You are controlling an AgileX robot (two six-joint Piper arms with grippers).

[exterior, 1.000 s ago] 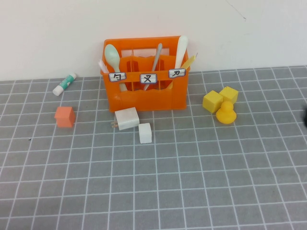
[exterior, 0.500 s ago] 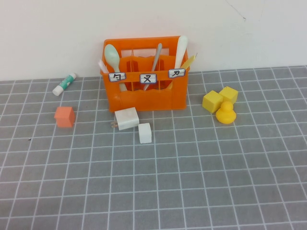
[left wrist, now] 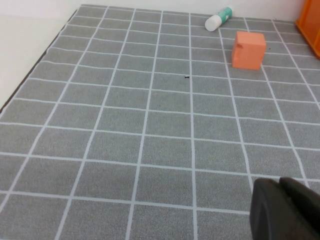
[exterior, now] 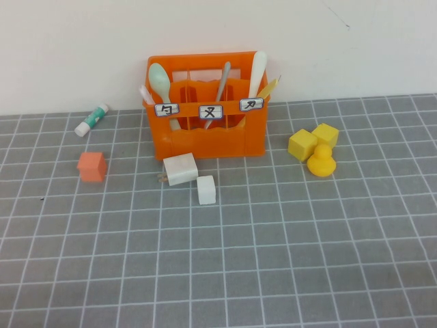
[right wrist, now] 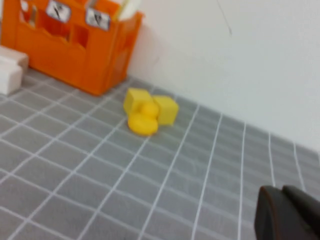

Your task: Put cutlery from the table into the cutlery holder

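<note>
One grey tiled desk (exterior: 287,260) fills the scene, backed by a white wall. The largest object on it is the orange cutlery holder (exterior: 205,140), standing far and a little left of centre against the wall. The grey fork (exterior: 222,92) already stands in its middle compartment, handle leaning up and slightly right; a mint-green spoon (exterior: 160,82) sits in the left compartment and a white utensil (exterior: 257,72) in the right. No cutlery lies loose on the desk, so the task looks finished. Just in front of the holder sit two white blocks (exterior: 181,169). To the right are yellow blocks with a yellow duck (exterior: 321,162); to the left an orange cube (exterior: 91,166) and a small white-and-green tube (exterior: 92,119). Neither arm appears in the high view. The left tool (left wrist: 287,210) is near and left, well apart from the holder; the right tool (right wrist: 287,212) is near and right, likewise well apart. Only a dark edge of each shows, but both are shut and holding nothing.
</note>
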